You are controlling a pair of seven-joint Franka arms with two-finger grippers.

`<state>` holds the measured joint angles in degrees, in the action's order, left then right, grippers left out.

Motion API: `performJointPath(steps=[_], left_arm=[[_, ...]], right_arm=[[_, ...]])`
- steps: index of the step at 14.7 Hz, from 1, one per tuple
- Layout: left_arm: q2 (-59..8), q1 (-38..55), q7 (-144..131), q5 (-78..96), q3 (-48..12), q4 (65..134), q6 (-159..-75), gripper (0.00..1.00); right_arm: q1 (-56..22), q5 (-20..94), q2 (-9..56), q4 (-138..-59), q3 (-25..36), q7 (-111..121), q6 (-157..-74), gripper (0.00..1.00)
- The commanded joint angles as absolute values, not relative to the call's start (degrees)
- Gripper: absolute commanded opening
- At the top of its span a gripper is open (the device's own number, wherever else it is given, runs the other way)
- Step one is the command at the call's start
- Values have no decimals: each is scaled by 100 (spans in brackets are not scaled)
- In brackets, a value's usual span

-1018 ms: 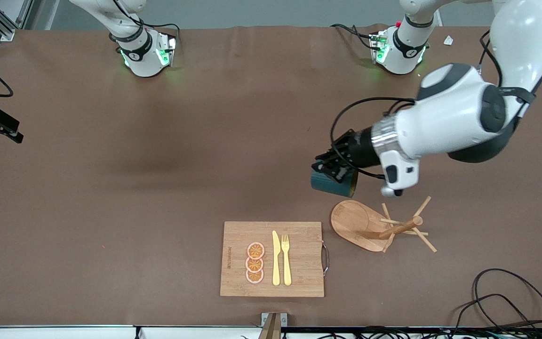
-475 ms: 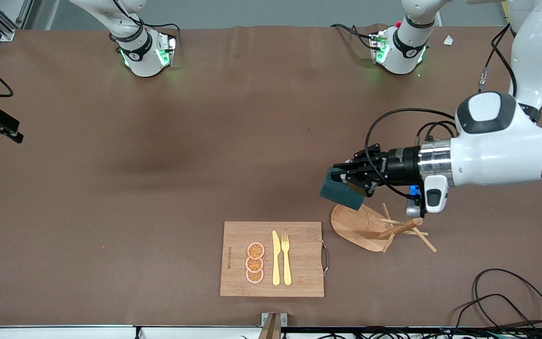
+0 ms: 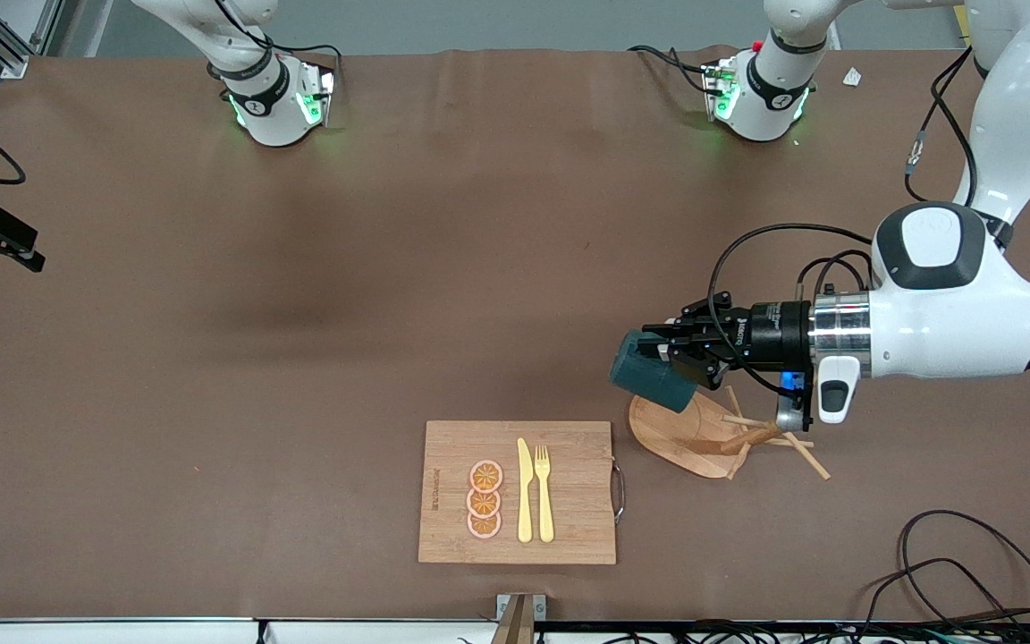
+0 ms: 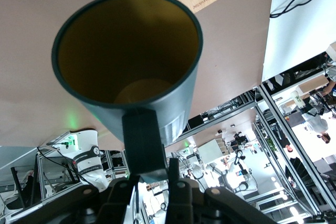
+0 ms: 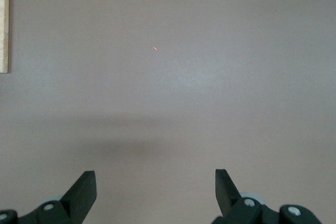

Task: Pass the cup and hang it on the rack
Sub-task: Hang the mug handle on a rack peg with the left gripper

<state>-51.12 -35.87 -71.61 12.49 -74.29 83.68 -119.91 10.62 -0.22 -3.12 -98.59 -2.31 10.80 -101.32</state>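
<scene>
While brown matting [image 3: 300, 313] covers the table, shelving frames [image 4: 283, 129] stand around.

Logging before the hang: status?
Left gripper shut on ribbed dark teal mug, over light wooden mug tree. Right gripper open, waiting. Nothing blocking the pegs.

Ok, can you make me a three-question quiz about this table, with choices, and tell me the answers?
1. Where is the cup?
A. on the cutting board
B. held in the air over the rack's base
C. hanging on a peg

2. How many orange slices lie on the cutting board?
A. two
B. three
C. five

3. How are the right gripper's fingers?
A. open, holding nothing
B. shut on a fork
C. shut on the cup

Answers: 1 B, the left gripper holds it by the handle above the rack. 2 B, three in a row. 3 A, the right wrist view shows a wide gap over bare table.
</scene>
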Motion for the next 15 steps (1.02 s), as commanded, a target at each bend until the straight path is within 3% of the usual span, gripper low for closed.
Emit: performJointPath(steps=[1, 8, 15], left_arm=[[-5168, -3779, -6672, 1537, -7340, 8551, -12085, 1], [-5177, -3990, -5819, 1898, -7005, 8736, -12050, 1], [-5177, -4359, -5143, 2144, -6873, 8912, -11997, 1]], right_arm=[[1160, 79, -299, -9809, -290, 1187, -10072, 100], [1055, 79, -316, -9739, -378, 1055, -9915, 100], [449, 70, -325, -9343, -378, 519, -9580, 100]])
